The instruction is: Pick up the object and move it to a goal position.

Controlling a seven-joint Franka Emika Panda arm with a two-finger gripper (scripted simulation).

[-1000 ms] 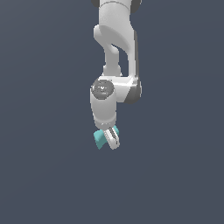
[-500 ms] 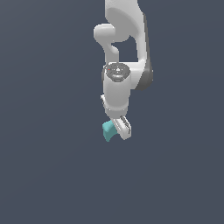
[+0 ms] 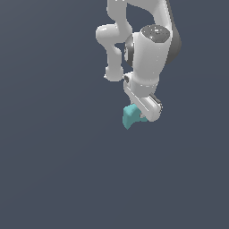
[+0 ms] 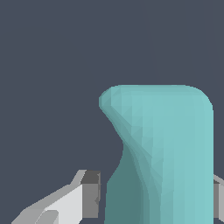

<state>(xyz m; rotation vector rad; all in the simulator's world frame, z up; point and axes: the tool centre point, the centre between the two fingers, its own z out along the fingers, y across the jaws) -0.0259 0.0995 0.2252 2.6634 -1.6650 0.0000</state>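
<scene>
claw [image 3: 144,115] is clamped on the block [image 3: 130,116], no doubt about it. in the wrist view the teal piece [image 4: 164,153] sits right between the two fingers: one grey finger [image 4: 89,194] comes in on one side, just beside the block's narrow waist, and only a sliver of the other shows at the picture's edge, tight against the block's flat side. the block fills much of that view, rounded corners at its far end, one side scooped into a curve, the other straight

out to the exterior view: the block hangs from the fingertips, poking out toward the exterior view's left of the claw and a little below it. it touches nothing but the claw. the hand is tilted, its pale body slanting down toward the exterior view's right, and above it the arm [image 3: 150,49] rises as a thick white barrel with a dark joint behind, then folds back through a bent white link up to the top of the picture

around all of it, plain dark slate-blue background [image 3: 53,170], flat and even, in both views
</scene>
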